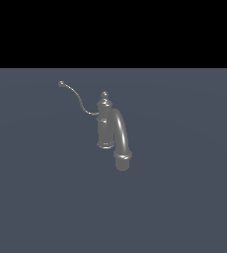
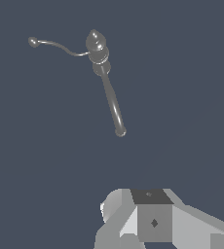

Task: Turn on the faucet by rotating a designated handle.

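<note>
The small grey metallic faucet [image 1: 104,123] stands on the flat dark floor in the middle of the exterior view, its knob-topped post upright. Its thick spout [image 1: 120,136] arches toward the camera. The handle [image 1: 78,99], a thin S-curved lever, runs from the post to a ball tip [image 1: 61,83] toward the exterior view's left. The wrist view looks down on the faucet [image 2: 97,48], the handle [image 2: 58,45] and the spout [image 2: 111,102]. Only blocky grey parts of my gripper [image 2: 153,214] show at that picture's edge, well apart from the faucet. Its fingers cannot be made out.
A plain blue-grey floor [image 1: 184,197] lies around the faucet, with a black band above it in the exterior view. The arm does not show in the exterior view.
</note>
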You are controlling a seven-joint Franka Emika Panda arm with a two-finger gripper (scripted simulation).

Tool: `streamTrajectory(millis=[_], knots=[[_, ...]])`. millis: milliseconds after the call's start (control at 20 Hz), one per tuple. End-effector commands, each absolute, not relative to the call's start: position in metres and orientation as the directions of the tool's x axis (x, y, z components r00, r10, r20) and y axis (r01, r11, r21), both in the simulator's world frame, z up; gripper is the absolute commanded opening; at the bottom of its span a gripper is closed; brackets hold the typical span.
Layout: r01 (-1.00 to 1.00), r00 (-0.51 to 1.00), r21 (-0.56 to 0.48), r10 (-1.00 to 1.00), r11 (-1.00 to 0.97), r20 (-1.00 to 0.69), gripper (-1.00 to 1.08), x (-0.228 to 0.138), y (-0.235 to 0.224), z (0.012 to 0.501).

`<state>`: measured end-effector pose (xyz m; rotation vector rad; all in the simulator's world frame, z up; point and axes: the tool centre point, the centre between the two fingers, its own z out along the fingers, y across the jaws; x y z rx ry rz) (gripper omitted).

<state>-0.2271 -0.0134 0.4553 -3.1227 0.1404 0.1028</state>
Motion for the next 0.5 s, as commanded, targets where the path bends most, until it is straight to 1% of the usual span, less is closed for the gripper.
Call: streamTrajectory(millis=[0, 450], knots=[[-0.125, 0.99, -0.009, -0.124, -0.992, -0.065, -1.0, -0.218, -0.011, 0.453], [-0.297, 0.953, 0.002, -0.297, -0.955, -0.057, -1.0, -0.173, 0.003, 0.441]])
